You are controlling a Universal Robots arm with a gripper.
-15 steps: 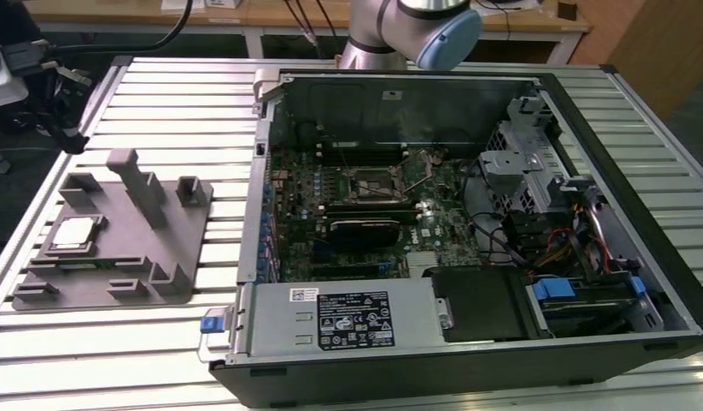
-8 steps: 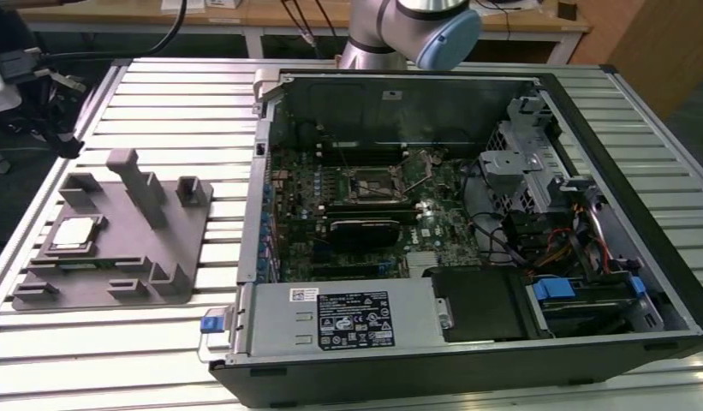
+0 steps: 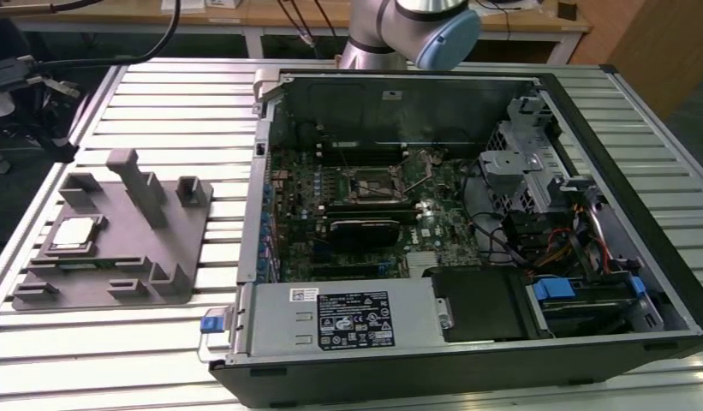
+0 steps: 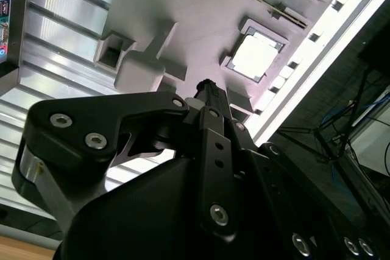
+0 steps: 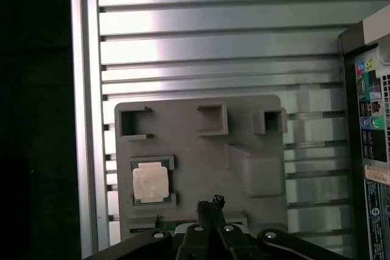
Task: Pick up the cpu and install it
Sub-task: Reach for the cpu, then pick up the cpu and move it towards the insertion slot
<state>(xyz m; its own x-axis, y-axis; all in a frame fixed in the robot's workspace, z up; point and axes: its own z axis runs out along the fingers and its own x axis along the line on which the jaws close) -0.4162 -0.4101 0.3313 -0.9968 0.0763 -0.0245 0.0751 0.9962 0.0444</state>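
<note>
Cpu [image 5: 150, 182] seated in recess of grey tray [image 5: 201, 156], closed tool [image 5: 210, 201] above, apart.

Ribbed aluminium tabletop [image 3: 180, 94], glare on its slats, wooden workbench [image 3: 271, 13] behind, brown panel [image 3: 659, 43]

Clear drop from above onto the cpu [image 3: 74, 233] in its pocket on the grey fixture [image 3: 117, 257], with a tall post [image 3: 140, 193] standing near it, while the socket [image 3: 374, 182] sits deep between the case walls [image 3: 397, 103], cables [image 3: 500, 231] crowding the exterior view's right.
</note>
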